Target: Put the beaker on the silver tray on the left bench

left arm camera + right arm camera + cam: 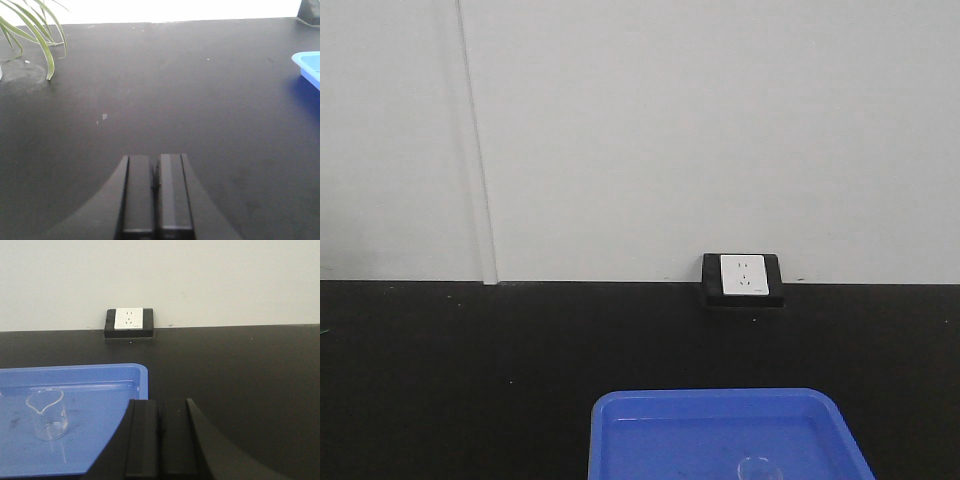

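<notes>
A small clear glass beaker [47,414] stands upright and empty inside a bright blue tray [100,385]; in the front view only the beaker's rim [756,468] shows at the bottom edge. My right gripper [159,402] is shut with nothing in it, hovering just right of the blue tray's corner, to the right of the beaker and apart from it. Over bare black worktop my left gripper [155,162] is also shut and empty, well left of the blue tray [309,62]. The silver tray and the left bench are out of view.
The black worktop [470,350] runs back to a white wall. A black socket box with a white face [742,275] sits against that wall behind the blue tray [650,430]. Green plant leaves [40,30] hang over the worktop's far left.
</notes>
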You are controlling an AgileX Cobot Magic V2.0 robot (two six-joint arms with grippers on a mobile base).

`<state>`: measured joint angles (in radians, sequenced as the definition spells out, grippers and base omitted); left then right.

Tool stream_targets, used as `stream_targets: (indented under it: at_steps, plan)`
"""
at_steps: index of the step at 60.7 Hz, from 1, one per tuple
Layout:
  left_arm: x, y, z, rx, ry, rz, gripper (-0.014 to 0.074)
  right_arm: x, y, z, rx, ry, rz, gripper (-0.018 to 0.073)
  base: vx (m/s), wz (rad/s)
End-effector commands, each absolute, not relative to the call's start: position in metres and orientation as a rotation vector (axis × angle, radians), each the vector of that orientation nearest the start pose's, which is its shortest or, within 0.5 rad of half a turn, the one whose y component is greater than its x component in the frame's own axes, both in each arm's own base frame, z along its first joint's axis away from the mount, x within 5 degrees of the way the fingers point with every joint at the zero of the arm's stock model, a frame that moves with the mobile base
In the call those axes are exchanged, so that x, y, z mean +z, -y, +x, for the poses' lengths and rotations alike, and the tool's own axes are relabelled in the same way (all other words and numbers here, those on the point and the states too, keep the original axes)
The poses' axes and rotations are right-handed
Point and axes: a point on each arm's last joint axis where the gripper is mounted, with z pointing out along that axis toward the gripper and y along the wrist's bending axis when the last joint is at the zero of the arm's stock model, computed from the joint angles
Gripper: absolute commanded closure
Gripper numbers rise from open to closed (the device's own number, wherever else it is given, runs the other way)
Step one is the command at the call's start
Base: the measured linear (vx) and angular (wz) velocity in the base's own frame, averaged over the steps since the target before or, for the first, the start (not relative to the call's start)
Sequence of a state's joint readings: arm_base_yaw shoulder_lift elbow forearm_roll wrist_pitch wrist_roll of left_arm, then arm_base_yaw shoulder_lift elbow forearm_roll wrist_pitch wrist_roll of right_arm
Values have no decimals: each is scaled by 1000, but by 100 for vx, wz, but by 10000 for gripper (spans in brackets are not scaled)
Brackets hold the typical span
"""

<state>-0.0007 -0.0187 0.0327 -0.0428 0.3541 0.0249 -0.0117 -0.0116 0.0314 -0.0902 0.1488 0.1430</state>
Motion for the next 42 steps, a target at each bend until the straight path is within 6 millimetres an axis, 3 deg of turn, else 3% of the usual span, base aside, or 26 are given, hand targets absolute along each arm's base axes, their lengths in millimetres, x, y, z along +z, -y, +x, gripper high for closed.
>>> stream_targets:
  at_steps: [1,42]
  plan:
    - [171,2,54,-33,-1791,-8,595,196,2,56,16,-1559,53,571,0,0]
    - [171,2,54,-33,-1790,-8,595,196,2,56,16,-1559,53,571,0,0]
